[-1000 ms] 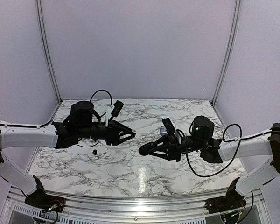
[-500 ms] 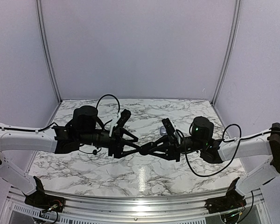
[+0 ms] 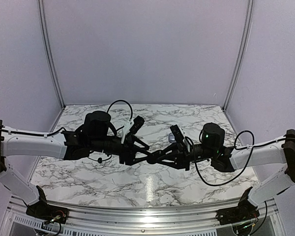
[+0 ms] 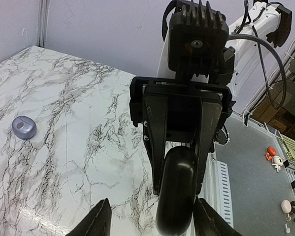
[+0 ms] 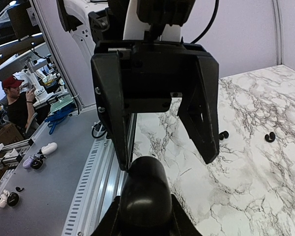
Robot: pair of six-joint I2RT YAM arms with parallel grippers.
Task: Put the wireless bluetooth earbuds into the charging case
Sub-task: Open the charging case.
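Note:
A glossy black oval charging case (image 5: 145, 191) is pinched in my shut right gripper (image 5: 145, 223), its rounded end sticking out toward the left arm. The same case (image 4: 177, 191) fills the lower middle of the left wrist view. My left gripper (image 4: 154, 223) is open and straddles the case's tip; one finger (image 5: 113, 118) is close against the case's side and the other (image 5: 201, 113) stands apart from it. In the top view both grippers meet above the table's middle (image 3: 150, 157). Two tiny black earbuds (image 5: 222, 134) (image 5: 270, 137) lie on the marble beyond.
A small lavender-grey oval case (image 4: 24, 127) (image 3: 172, 139) rests on the marble table (image 3: 196, 118) behind the right gripper. A metal rail (image 3: 137, 216) runs along the near edge. Off the table, a grey bench (image 5: 49, 196) carries several other cases.
The left arm has swung right until its open jaws reach around the tip of the case held by the right gripper. The right arm has stayed in place.

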